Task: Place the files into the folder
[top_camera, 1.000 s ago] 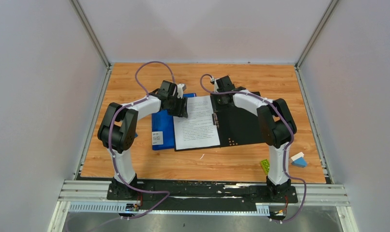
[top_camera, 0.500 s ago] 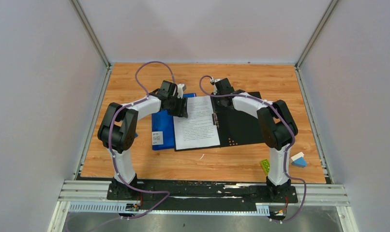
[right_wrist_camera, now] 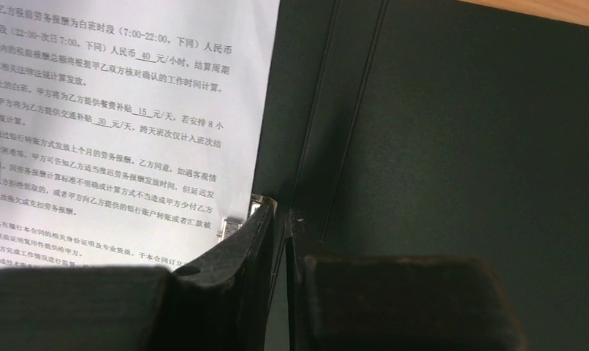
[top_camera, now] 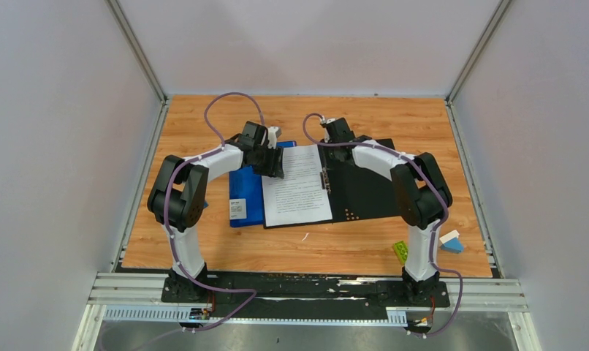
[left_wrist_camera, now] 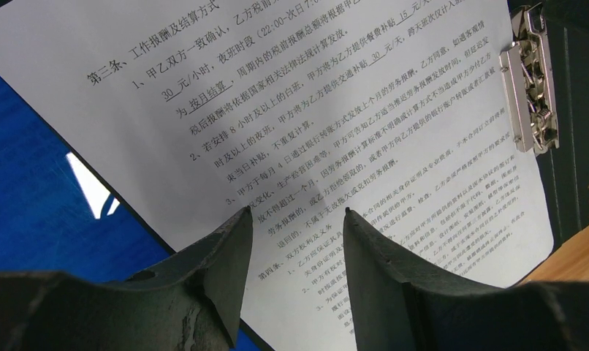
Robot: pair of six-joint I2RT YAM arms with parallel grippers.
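Observation:
A white printed sheet of the files (top_camera: 299, 186) lies on the left half of the open black folder (top_camera: 368, 191); I cannot tell whether a second sheet lies under it. A metal clip (top_camera: 324, 179) sits at the spine. My left gripper (top_camera: 275, 164) is open and empty just above the sheet's far left part; the text (left_wrist_camera: 313, 110) shows between its fingertips (left_wrist_camera: 295, 216). My right gripper (top_camera: 334, 148) is shut, over the folder's spine by the sheet's right edge (right_wrist_camera: 255, 110), its tips (right_wrist_camera: 283, 212) next to the clip (right_wrist_camera: 237, 223).
A blue folder (top_camera: 246, 197) with a white label lies under the black folder's left edge. A green item (top_camera: 400, 251) and a blue-and-white block (top_camera: 449, 242) lie at the near right. A small white scrap (top_camera: 305, 236) lies in front of the folder.
My right wrist has shifted slightly toward the near side of the table. The left arm, sheet and folder have not moved.

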